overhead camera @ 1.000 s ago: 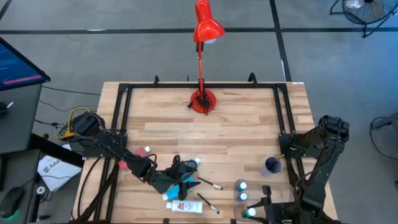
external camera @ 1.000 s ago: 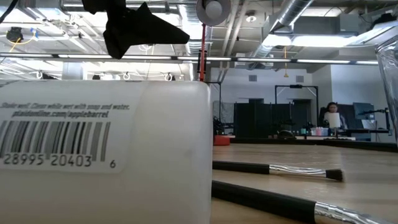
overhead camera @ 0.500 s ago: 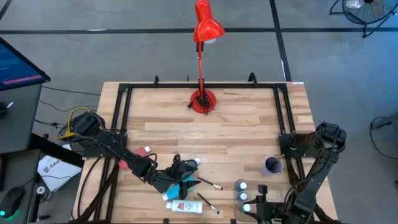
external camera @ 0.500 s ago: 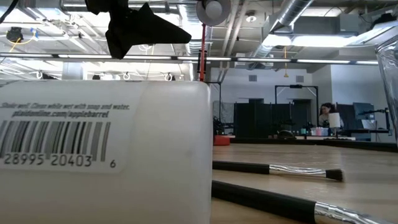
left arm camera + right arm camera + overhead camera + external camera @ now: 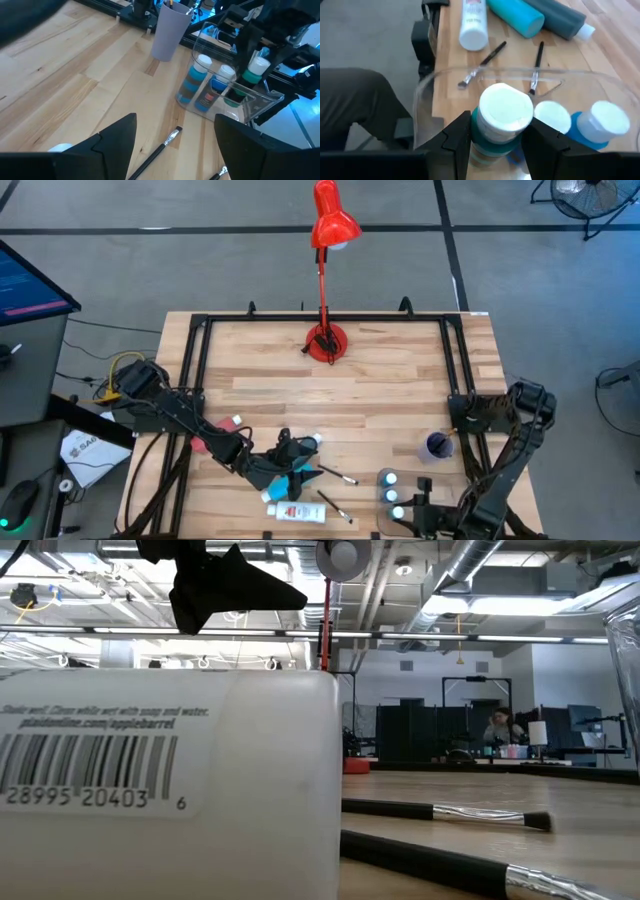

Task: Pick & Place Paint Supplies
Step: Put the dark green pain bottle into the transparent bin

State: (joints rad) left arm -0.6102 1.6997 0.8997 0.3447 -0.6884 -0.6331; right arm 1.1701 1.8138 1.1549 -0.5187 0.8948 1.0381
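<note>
Teal bottle (image 5: 502, 125) sits pinched in our right pincer (image 5: 496, 134) over the clear tray (image 5: 260, 102), so next we're lowering and releasing it, while the left pincer (image 5: 172, 145) hovers wide above the brushes (image 5: 159, 149).

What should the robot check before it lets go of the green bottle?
1. Right claw grips green bottle: ok.
2. Bottle over the clear tray: ok.
3. Two blue bottles upright in tray: ok.
4. Bottle bottom resting on tray floor: cannot tell.
5. Left claw open, away from tray: ok.
6. Brushes outside tray, not in the way: ok.
</note>
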